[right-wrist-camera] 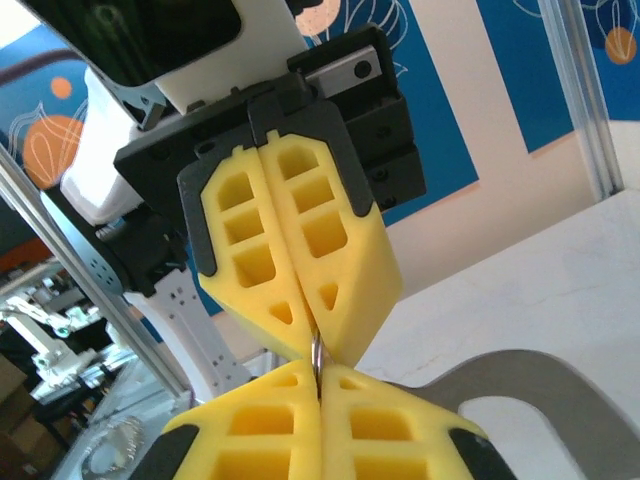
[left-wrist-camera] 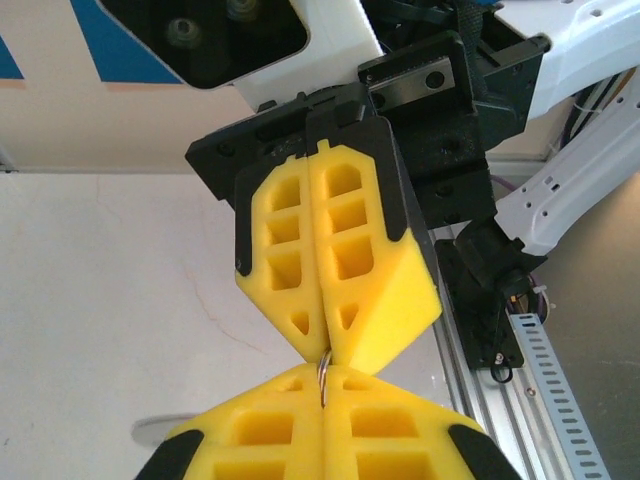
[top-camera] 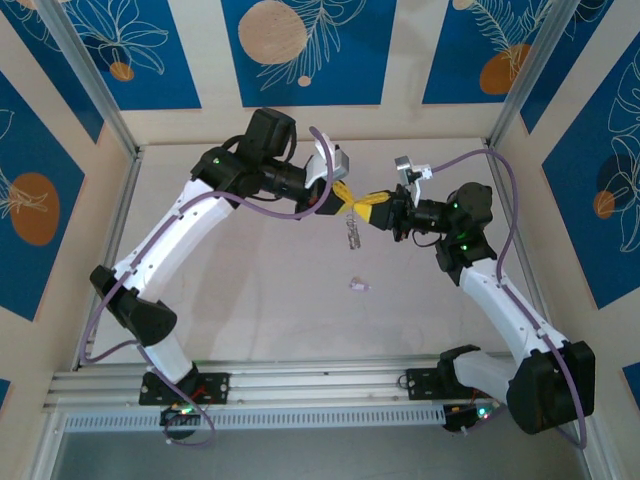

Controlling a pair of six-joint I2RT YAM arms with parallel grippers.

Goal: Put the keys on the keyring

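My left gripper [top-camera: 346,194] and right gripper [top-camera: 378,208] meet tip to tip, both clamped shut on the keyring [left-wrist-camera: 323,378], whose length hangs below them. A loose key [top-camera: 358,285] lies on the table [top-camera: 250,300], straight nearward of the pinch and about equally close to either arm.

Two slim white arms, the left arm [top-camera: 170,228] and right arm [top-camera: 503,300], have black joints [top-camera: 135,305] with small green lights [top-camera: 216,160] and black bases [top-camera: 200,386]. A looping purple cable [top-camera: 507,200] trails each. The left claw [top-camera: 348,197] and right claw [top-camera: 372,207] carry chunky yellow fingers [left-wrist-camera: 345,250] with square and triangular hollows.
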